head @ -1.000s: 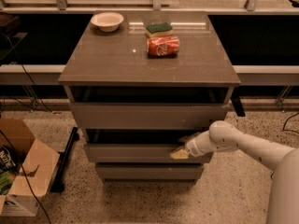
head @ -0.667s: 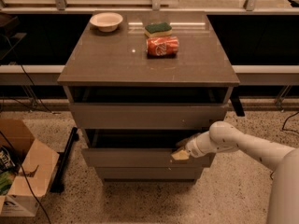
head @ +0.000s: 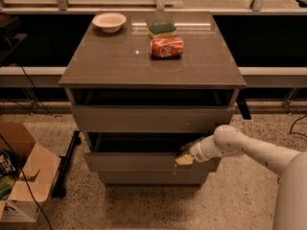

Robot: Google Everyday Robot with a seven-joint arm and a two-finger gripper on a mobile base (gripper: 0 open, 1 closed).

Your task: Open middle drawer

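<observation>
The middle drawer (head: 139,161) of the cabinet (head: 110,61) stands partly pulled out toward the near side. The gripper (head: 184,159) sits at its top edge, right of centre; whether it is clamped cannot be told. By this view, more pulling is left to do.

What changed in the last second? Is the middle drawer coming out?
The middle drawer has slid slightly further out toward the camera; the gripper, at its top edge near the right end, moved with it. The can, sponge, bowl, top drawer and bottom drawer stayed put.
</observation>
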